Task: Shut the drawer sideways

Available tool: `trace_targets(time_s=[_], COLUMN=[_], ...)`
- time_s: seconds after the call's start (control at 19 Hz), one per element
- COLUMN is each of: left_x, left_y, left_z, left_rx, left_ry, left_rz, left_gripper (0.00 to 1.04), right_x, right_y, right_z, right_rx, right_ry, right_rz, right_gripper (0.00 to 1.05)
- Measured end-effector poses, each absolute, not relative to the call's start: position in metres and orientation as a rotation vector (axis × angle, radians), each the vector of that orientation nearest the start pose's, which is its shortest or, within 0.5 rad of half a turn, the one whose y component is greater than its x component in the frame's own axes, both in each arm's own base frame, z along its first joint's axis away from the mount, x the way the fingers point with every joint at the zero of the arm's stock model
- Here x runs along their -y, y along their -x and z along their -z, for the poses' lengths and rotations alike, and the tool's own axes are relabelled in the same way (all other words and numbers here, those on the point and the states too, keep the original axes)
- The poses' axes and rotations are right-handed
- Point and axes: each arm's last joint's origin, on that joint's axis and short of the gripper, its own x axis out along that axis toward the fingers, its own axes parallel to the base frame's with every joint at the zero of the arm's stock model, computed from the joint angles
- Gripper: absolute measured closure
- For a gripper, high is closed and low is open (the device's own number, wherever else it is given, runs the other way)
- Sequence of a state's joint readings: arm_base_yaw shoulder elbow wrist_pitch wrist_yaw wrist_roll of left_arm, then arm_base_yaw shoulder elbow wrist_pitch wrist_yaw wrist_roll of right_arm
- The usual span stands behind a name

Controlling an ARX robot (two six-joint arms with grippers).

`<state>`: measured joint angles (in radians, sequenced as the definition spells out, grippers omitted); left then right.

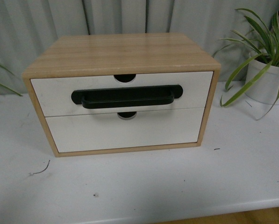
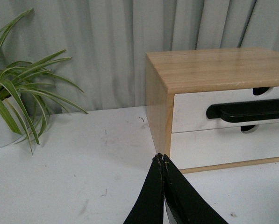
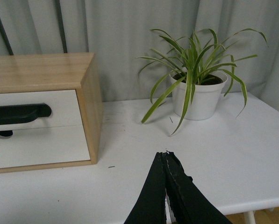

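Observation:
A light wood cabinet (image 1: 120, 53) stands on the white table (image 1: 144, 186). Its upper drawer (image 1: 53, 95) has a white front, a long black bar handle (image 1: 127, 98) and a half-round notch (image 1: 125, 78). This front is flush with the plain lower front (image 1: 130, 133); none of its inside shows. Neither gripper is in the front view. My left gripper (image 2: 160, 156) is shut and empty, well back from the cabinet's left front corner; the drawer (image 2: 190, 109) is beyond it. My right gripper (image 3: 165, 154) is shut and empty, off the cabinet's right side, apart from the drawer (image 3: 60, 102).
A potted plant in a white pot (image 1: 266, 81) stands right of the cabinet, also in the right wrist view (image 3: 200, 100). Another plant (image 2: 17, 93) stands to the left. Grey curtains hang behind. The table's front edge (image 1: 200, 210) is near.

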<state>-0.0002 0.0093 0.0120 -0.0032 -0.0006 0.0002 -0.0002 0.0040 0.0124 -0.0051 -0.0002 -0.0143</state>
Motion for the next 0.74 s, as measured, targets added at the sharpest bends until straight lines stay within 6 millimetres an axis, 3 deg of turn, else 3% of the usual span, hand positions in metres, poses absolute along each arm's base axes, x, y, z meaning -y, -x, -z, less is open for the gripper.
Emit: trace_targets(time_s=[0.11,0.37,0.68,0.74], left_x=[0.0,0.0,0.0,0.0], left_y=[-0.0976,-0.0976,-0.0976,-0.0976], left_z=[-0.1666,-0.1666,-0.1666,-0.1666], left_rx=[-0.001,-0.001,-0.001,-0.001], left_ry=[0.001,0.0,0.0,0.0], left_rz=[0.0,0.0,0.0,0.0], left_gripper=[1.03,0.76,0.35,0.11], right_x=[0.0,0.0,0.0,0.0], right_y=[-0.0972,-0.0972,-0.0972,-0.0972], right_z=[-0.167,-0.167,-0.167,-0.167], right_rx=[0.004,0.004,0.004,0.004], right_ry=[0.015,0.015,0.015,0.015], right_rz=[0.0,0.0,0.0,0.0], right_gripper=[1.01,0.73,0.32,0.08])
